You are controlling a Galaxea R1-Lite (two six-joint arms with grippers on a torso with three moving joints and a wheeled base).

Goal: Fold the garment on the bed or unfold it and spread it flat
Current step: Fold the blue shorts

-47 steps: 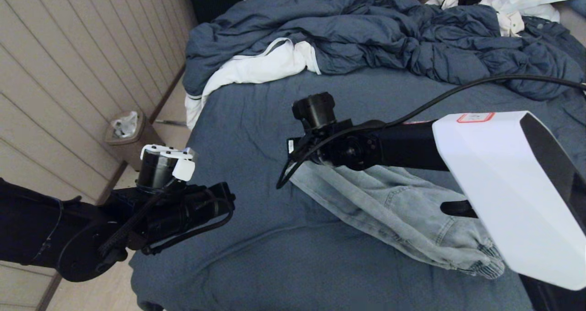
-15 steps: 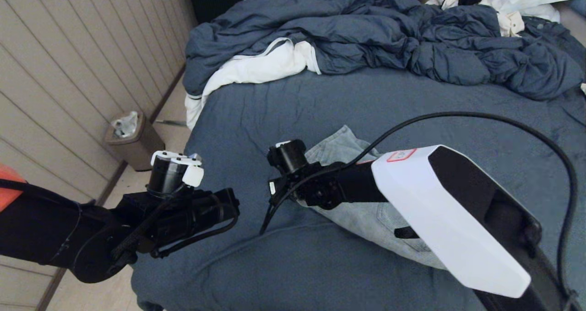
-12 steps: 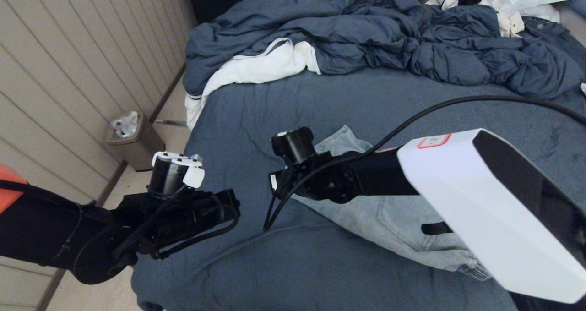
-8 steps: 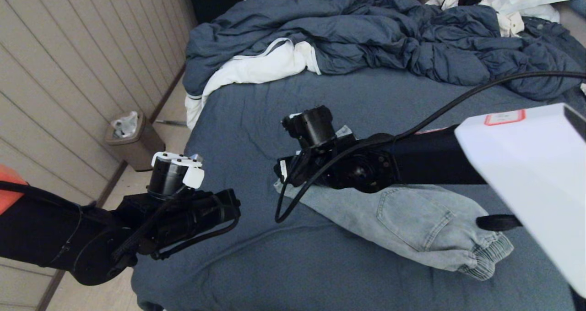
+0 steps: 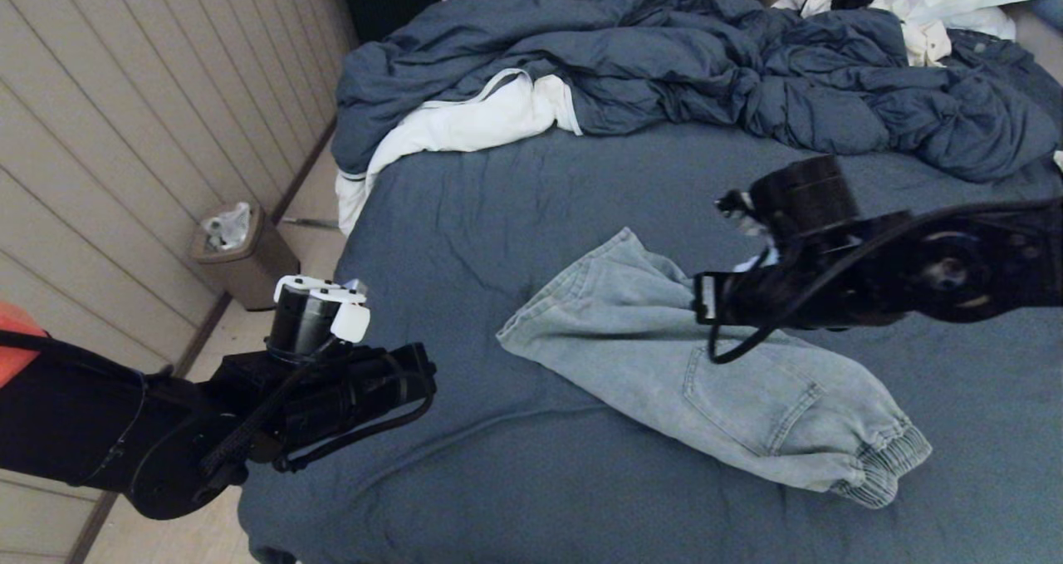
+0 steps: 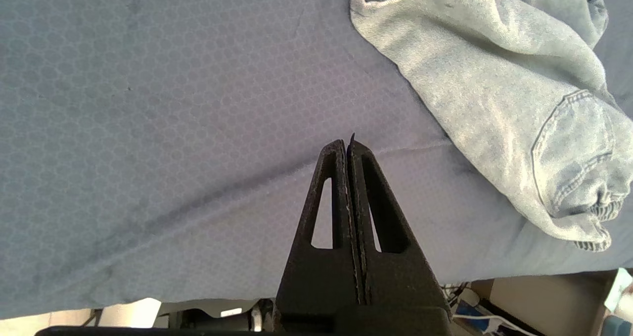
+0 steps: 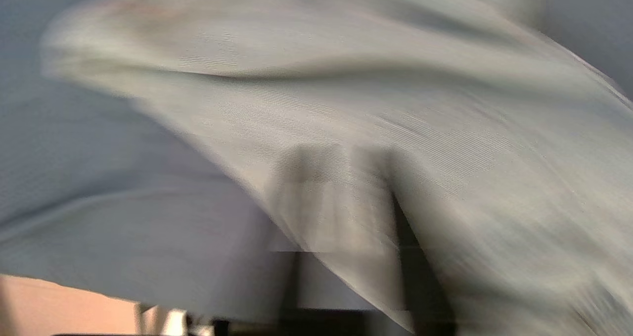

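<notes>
- Bed (image 5: 531,207): wide, dark slate-blue sheet; its left edge runs beside a strip of floor and a panelled wall (image 5: 124,132); its near edge falls away below the left arm.
- Open sheet: broad bare stretch between the garment and the bed's left edge, another between the garment and the heaped bedding at the far side, and a bare band along the near edge.
- Garment (image 5: 706,373): light blue denim-look shorts, lying on the sheet right of centre, long axis running diagonally from a hem at the far left to the ribbed waistband (image 5: 880,464) at the near right. A patch pocket (image 5: 747,398) faces up. Surface rumpled, not fully flat.
- Left end effector (image 6: 348,148): fingers pressed together, holding nothing, hovering over bare sheet near the bed's near-left corner, well apart from the garment.
- Right end effector (image 7: 341,197): over the middle of the garment, fingers slightly apart, holding no cloth.
- Duvet (image 5: 706,57): puffy dark blue, bunched across the far side.
- White cloth (image 5: 465,124): thin dark trim, draped over the far-left edge.
- Waste bin (image 5: 241,252): on the floor beside the wall.
</notes>
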